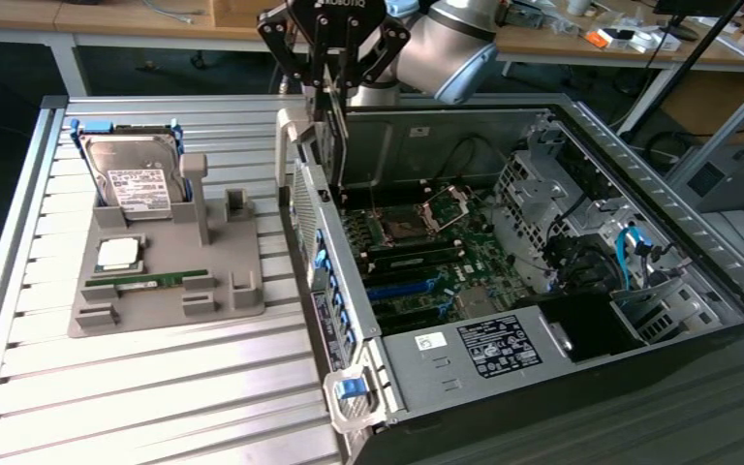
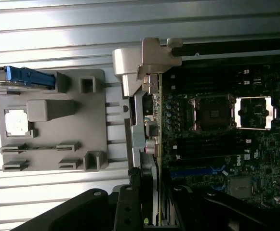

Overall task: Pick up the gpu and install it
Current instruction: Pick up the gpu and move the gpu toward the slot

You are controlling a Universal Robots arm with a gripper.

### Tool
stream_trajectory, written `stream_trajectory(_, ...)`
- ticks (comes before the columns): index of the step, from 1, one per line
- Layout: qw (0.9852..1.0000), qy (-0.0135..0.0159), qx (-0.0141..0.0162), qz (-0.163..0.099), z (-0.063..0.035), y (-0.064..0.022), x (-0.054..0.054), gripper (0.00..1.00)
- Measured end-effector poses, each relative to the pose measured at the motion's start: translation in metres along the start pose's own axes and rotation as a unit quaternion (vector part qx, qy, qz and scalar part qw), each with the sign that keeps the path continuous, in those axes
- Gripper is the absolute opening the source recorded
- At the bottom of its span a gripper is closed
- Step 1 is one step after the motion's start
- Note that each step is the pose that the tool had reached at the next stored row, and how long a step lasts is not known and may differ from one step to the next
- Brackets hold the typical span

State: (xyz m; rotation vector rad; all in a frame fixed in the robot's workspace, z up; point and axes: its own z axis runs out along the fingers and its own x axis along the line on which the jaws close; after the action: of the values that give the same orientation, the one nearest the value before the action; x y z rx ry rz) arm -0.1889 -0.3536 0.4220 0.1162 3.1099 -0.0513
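My gripper (image 1: 334, 85) hangs over the open computer case (image 1: 386, 354), shut on the gpu (image 1: 338, 136). The card hangs edge-on below the fingers, just inside the case wall on the exterior view's left, above the motherboard (image 1: 444, 266). In the wrist view the gpu (image 2: 140, 113) shows its long silver end bracket and a thin green board edge, running between the grey fixture and the motherboard (image 2: 217, 144). The black fingers (image 2: 129, 202) clamp it from both sides. Whether the card touches a slot is hidden.
A grey fixture (image 1: 152, 305) on the slatted table holds a silver hard drive (image 1: 133, 179), a processor chip (image 1: 119, 254) and a narrow green memory stick (image 1: 152, 281). Inside the case are an open CPU socket (image 1: 453, 205), a drive cage (image 1: 541, 208) and cables (image 1: 631, 257).
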Motion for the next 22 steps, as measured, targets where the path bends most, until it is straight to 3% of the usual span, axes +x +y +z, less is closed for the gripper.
stream_trajectory(22,1.0,0.0,0.0004,0.0,0.0011,0.0008,-0.011,0.27)
